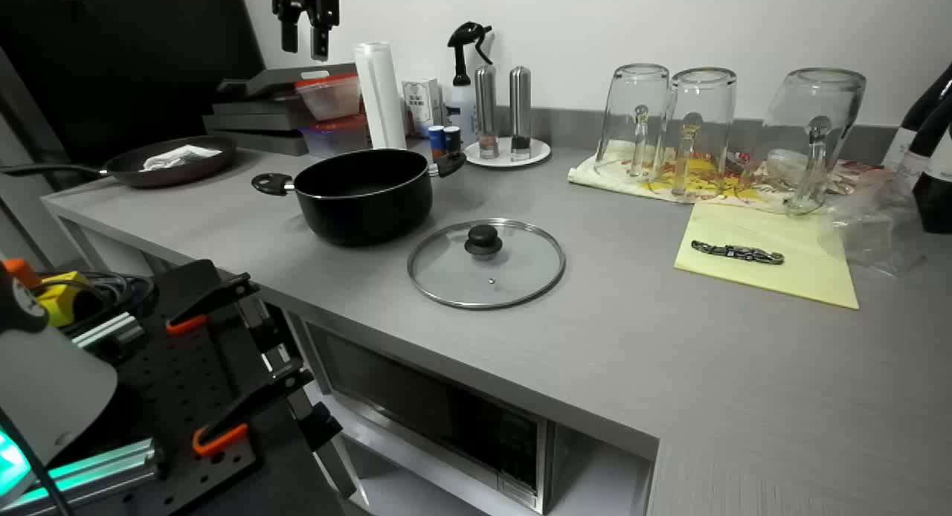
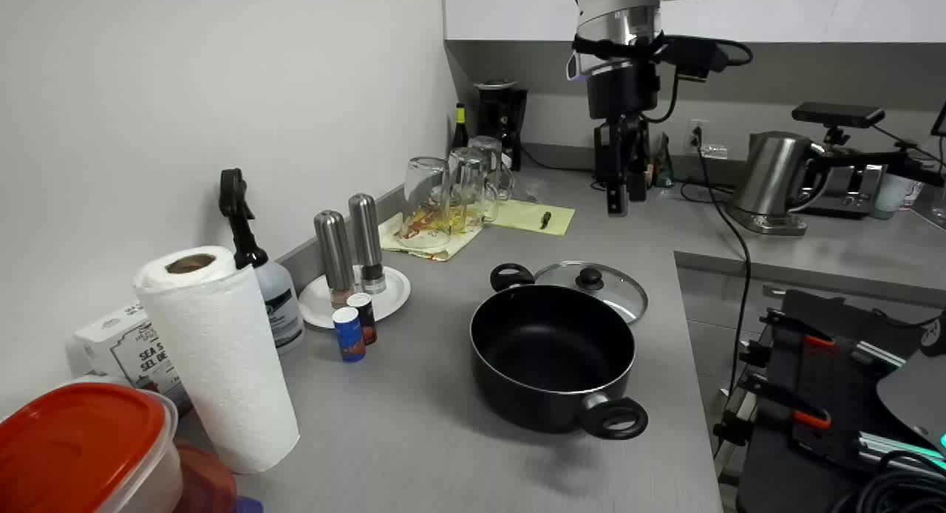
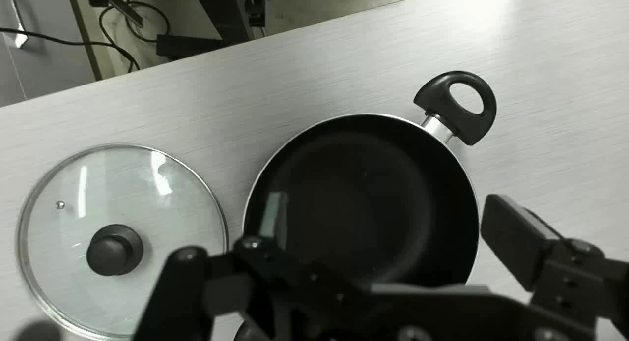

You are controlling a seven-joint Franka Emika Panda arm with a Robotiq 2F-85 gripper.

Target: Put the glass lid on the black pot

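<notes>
The glass lid (image 1: pixel 487 267) lies flat on the grey counter, its dark knob up. It is beside the black pot (image 1: pixel 364 215) and apart from it. In an exterior view the pot (image 2: pixel 550 350) hides part of the lid (image 2: pixel 621 295). The pot stands upright and uncovered, with two short side handles. My gripper (image 1: pixel 305 49) is open and empty, high above the counter; it also shows in an exterior view (image 2: pixel 627 199). In the wrist view its open fingers (image 3: pixel 390 220) appear over the pot (image 3: pixel 354 184), with the lid (image 3: pixel 123 238) to the left.
A frying pan (image 1: pixel 171 163) with a white cloth sits at the counter's far end. A paper towel roll (image 2: pixel 222 358), a spray bottle (image 2: pixel 277 299) and steel mills (image 2: pixel 336 254) stand along the wall. Several glass mugs (image 1: pixel 632 122) stand upside down on a cloth. A yellow sheet (image 1: pixel 766 278) lies nearby.
</notes>
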